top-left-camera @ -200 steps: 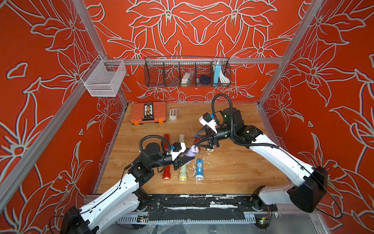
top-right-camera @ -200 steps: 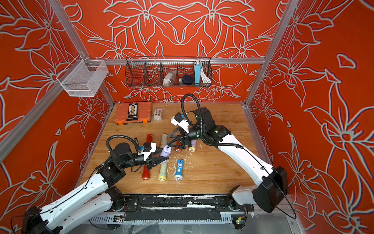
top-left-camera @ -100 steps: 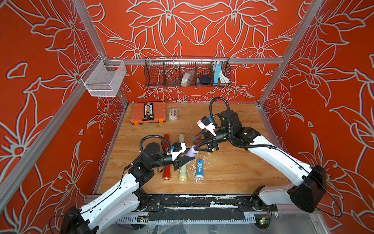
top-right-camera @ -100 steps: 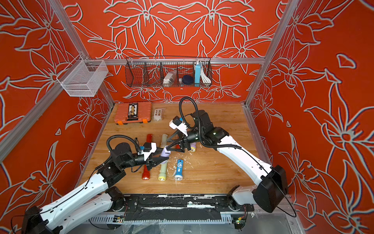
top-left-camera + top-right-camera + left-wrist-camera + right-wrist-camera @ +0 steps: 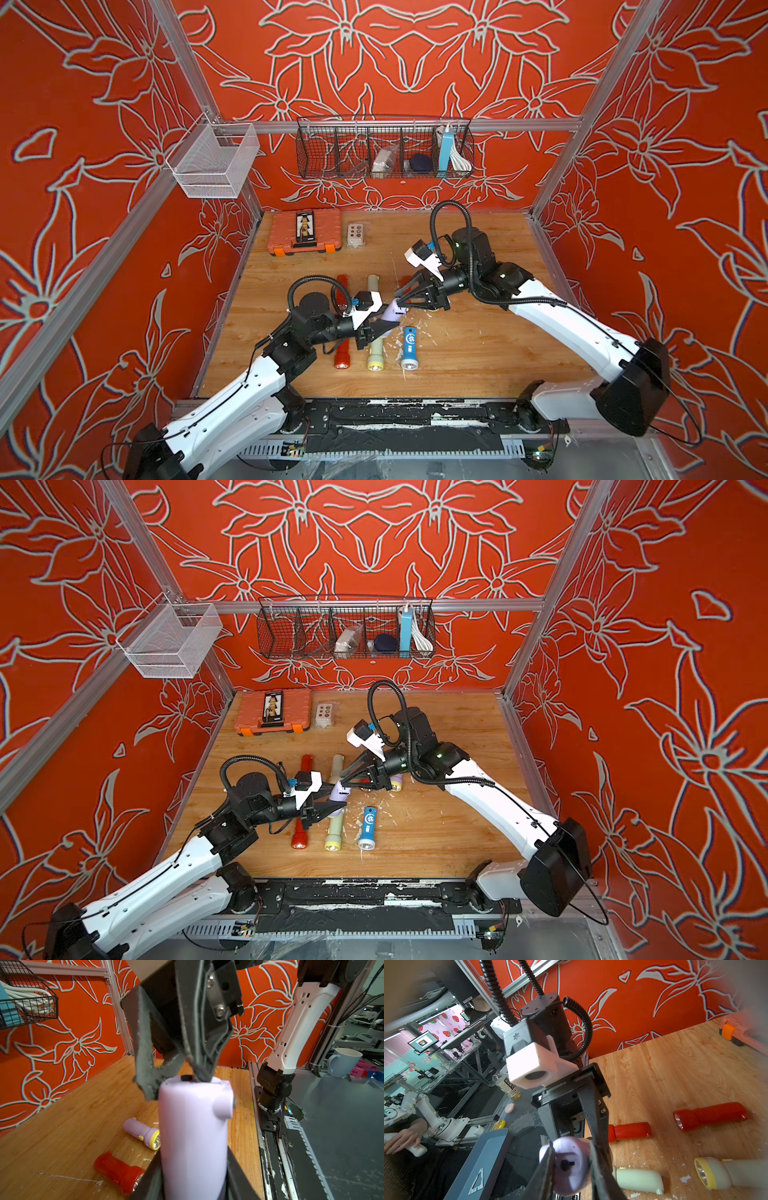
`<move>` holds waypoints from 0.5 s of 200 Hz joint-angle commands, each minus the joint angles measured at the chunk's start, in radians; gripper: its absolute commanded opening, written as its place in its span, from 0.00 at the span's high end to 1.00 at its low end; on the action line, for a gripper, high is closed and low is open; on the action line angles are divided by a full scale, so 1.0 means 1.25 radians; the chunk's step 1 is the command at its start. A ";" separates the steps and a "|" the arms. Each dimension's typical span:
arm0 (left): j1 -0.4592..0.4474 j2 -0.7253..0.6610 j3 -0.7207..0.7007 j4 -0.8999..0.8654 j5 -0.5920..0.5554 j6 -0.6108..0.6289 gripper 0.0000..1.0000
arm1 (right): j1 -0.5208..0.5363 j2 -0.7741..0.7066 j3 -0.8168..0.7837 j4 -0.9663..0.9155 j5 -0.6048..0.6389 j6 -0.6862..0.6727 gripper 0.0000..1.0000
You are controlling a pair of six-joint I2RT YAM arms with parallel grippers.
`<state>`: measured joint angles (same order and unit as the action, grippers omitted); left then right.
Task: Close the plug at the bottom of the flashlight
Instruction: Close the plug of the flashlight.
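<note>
Above the orange-walled surface (image 5: 478, 357), the lilac flashlight (image 5: 193, 1136) is clamped by the left tool (image 5: 380, 327); the right tool's (image 5: 400, 300) state cannot be told.

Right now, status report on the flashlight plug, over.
Left gripper shut on lilac flashlight, held off table. Right gripper astride its bottom end, grip unclear. Other flashlights below, apart.

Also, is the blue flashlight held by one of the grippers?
No, the blue flashlight lies alone on the wooden table, with nothing gripping it.
</note>
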<state>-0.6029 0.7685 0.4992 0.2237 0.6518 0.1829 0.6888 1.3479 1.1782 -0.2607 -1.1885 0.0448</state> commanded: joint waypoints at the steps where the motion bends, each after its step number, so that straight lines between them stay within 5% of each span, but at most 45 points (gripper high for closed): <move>1: -0.004 -0.038 0.056 0.084 0.010 0.013 1.00 | 0.017 0.022 -0.032 0.001 -0.010 -0.007 0.79; 58: -0.004 -0.068 0.092 0.054 0.013 0.041 1.00 | 0.027 0.058 -0.043 0.017 -0.038 0.005 1.00; 100: -0.004 -0.071 0.099 0.045 0.042 0.029 1.00 | 0.024 0.063 -0.013 -0.013 0.007 -0.027 1.00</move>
<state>-0.6029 0.7219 0.5255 0.0910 0.6476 0.1986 0.7029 1.3853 1.1687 -0.1787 -1.2568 0.0624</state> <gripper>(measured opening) 0.359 0.045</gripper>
